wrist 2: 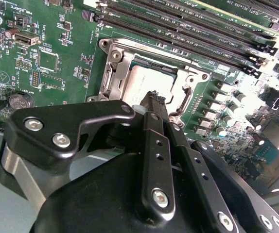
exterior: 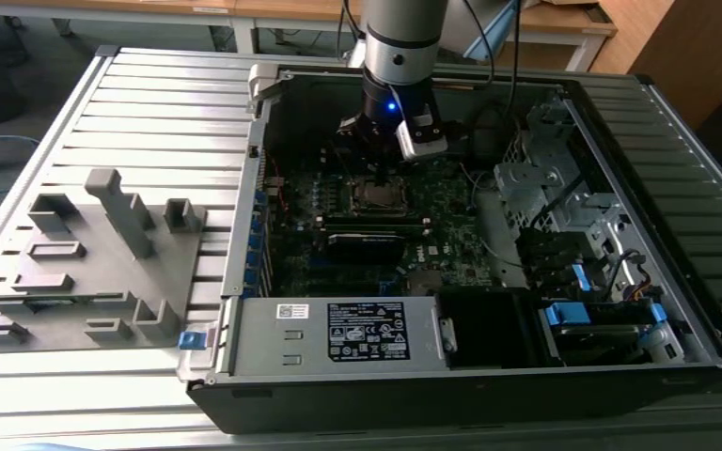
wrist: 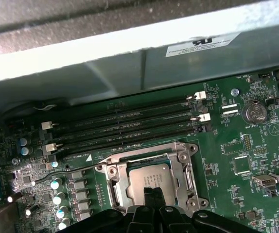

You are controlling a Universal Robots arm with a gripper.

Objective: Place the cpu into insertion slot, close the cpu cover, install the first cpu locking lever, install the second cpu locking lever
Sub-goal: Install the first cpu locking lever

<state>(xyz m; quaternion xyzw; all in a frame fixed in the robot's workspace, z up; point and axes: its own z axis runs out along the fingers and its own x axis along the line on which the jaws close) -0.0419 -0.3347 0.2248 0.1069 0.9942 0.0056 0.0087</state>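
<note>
The cpu lies with its dull silver top up in the insertion slot on the green motherboard. Its silver top also shows in the first wrist view. The cpu cover, a silvery frame, lies flat around the chip, and its side bar runs along the chip's edge. My gripper stands just over the chip's near edge with its black fingers pressed together and nothing between them. In the first wrist view my gripper points at the chip's edge. A thin wire lever runs out from the socket's corner.
Long black memory slots run beside the socket. The open computer case walls in the board, with drive bays on the exterior view's right. A grey fixture block sits on the slatted table at the exterior view's left.
</note>
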